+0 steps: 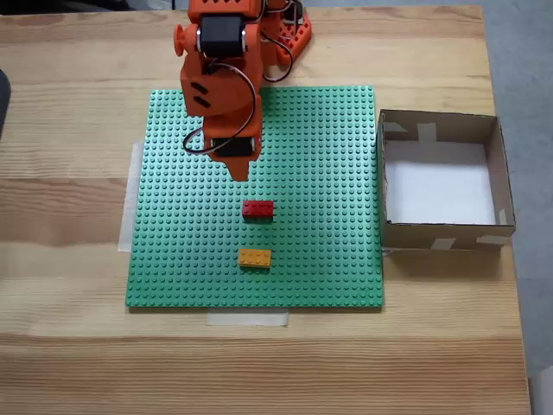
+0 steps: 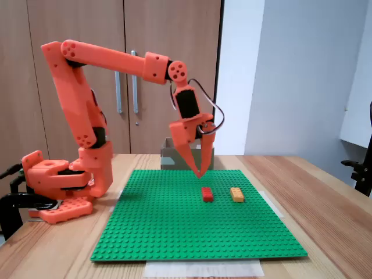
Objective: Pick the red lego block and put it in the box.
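A pale, grained wooden counter (image 1: pixel 69 207) carries a square green studded baseplate (image 1: pixel 328 259) taped down near its middle. Against the counter's right edge in the top-down fixed view sits the box (image 1: pixel 441 234), shallow brown cardboard with a white floor and pale tape patches. The glossy orange plastic arm (image 2: pixel 87 104) reaches from the far edge, its jaws (image 2: pixel 199 172) pinched to a point, holding nothing, above the plate. The red lego block (image 1: pixel 257 208) lies mid-plate, a yellow-orange brick (image 1: pixel 255 258) just nearer the front edge
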Robot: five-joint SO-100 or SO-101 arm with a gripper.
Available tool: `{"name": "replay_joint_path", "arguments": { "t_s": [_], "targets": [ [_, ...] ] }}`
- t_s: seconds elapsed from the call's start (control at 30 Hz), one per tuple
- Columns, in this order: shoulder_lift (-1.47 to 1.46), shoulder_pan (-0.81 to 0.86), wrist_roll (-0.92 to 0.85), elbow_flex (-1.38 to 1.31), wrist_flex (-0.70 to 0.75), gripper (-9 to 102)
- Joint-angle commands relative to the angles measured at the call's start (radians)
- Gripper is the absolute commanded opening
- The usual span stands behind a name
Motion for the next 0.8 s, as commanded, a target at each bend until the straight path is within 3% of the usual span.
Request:
{"name": "replay_joint_path", "arguments": {
  "t_s": [0.0,0.77],
  "targets": [
    [-0.003,0.008,0.011,-0.044,-0.011,-1],
    [-0.089,-0.032,0.052,-0.067,-0.074,-1]
  ]
}}
